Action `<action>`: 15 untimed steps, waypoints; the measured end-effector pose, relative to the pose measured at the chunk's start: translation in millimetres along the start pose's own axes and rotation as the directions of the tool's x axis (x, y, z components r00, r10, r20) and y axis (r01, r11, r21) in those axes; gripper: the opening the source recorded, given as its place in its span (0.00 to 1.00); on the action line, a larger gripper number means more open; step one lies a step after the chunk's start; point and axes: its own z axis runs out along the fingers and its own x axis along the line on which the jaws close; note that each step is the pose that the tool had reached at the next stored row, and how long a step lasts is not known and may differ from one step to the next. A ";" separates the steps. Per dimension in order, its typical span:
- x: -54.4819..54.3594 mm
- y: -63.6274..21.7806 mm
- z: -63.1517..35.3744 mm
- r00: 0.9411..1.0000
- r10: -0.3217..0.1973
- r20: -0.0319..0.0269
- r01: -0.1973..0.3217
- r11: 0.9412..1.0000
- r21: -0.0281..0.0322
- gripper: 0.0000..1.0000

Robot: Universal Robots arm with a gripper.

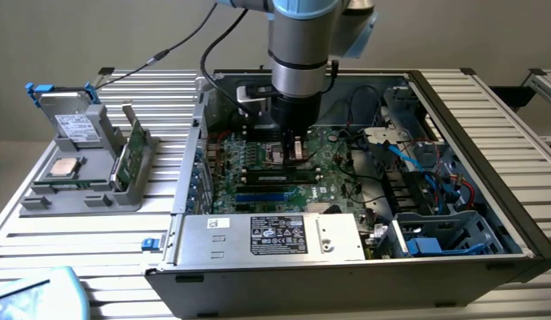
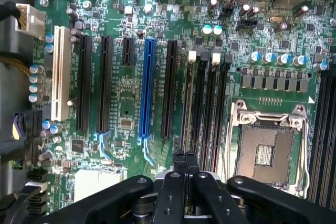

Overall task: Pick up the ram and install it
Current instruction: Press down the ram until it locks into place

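- Hovering over the motherboard [image 2: 126, 103], our gripper [image 2: 185, 163] has its fingers pressed together, directly above the ram [image 2: 187, 103] standing edge-on in its slot.
- We judge uneven downward pressure could leave the stick half-seated or crack a slot latch [image 2: 192, 55].

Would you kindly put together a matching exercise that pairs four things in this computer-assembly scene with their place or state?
Things:
1. claw
2. ram
3. processor chip
4. processor socket

Place or state:
A. lying flat on the grey holder
B. shut, over the motherboard
C. empty, on the motherboard
D. standing on edge in its slot

Pairs: 1-B, 2-D, 3-A, 4-C
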 end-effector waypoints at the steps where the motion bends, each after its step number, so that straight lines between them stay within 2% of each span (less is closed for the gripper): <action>1: -0.1 2.2 0.0 1.000 0.000 0.000 0.000 1.000 0.000 0.11; 6: -0.8 11.4 0.1 1.000 0.002 0.000 -0.002 1.000 0.000 0.11; 15: -0.9 11.5 7.1 1.000 0.002 -0.001 -0.002 1.000 -0.001 0.11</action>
